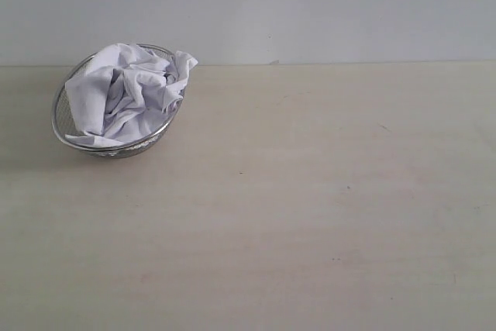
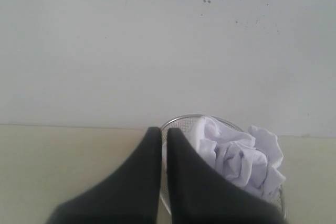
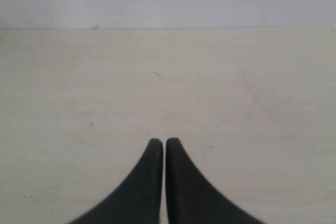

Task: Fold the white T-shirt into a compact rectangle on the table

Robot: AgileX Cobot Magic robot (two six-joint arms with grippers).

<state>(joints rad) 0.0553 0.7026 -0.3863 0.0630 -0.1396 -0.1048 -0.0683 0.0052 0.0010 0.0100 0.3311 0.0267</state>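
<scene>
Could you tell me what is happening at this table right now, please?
Nothing is being handled yet. The white T-shirt sits crumpled in a wire-mesh basket toward the back left of the table in the exterior view, not yet laid out for folding. The left pincer is shut and points at the basket without gripping anything. The right pincer is shut over bare table, holding nothing.

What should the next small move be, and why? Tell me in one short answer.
Probably open the left gripper and advance it to the white T-shirt. The shirt sits crumpled in the wire basket, not on the table, so no folding can start. The left gripper's jaws are shut and point at the basket, while the right gripper faces tabletop.
</scene>
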